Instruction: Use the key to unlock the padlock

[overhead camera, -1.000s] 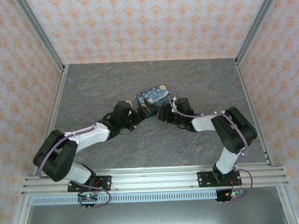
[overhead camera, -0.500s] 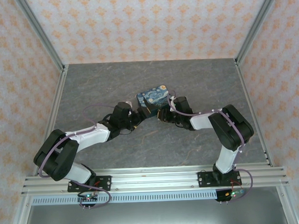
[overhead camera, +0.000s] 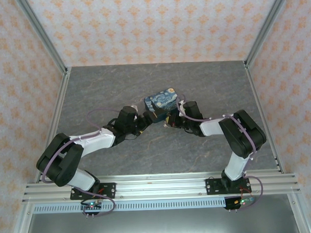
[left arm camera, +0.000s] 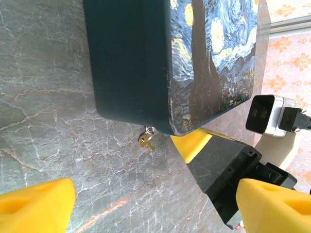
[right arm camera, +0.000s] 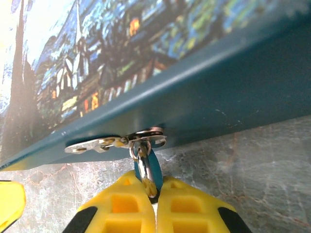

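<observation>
From the rail at the near edge, both arms reach in over the grey table (overhead camera: 210,84) and meet just in front of the box (overhead camera: 161,102). The left pincer (overhead camera: 144,120) sits at the box's near left corner. Its yellow fingers (left arm camera: 36,204) are spread wide apart, with bare table between them.

The right pincer (right arm camera: 154,189) comes in from the other side. Its fingers are pressed together and clamped on the padlock (right arm camera: 154,170), a small teal body nipped at their tips. The shackle (right arm camera: 138,158) loops through a thin metal hasp (right arm camera: 114,142) on the box's dark teal side wall, so the padlock hangs at the near edge of the box, just above the table.

A pale sliver shows in the seam between the fingers below the padlock; I cannot tell what it is. In the left wrist view a small brass-coloured piece (left arm camera: 146,141) hangs on a ring under the box's lower edge, just beside the right pincer's fingertip. Whether that is the key I cannot tell.

Beyond the box the table runs to patterned walls.
</observation>
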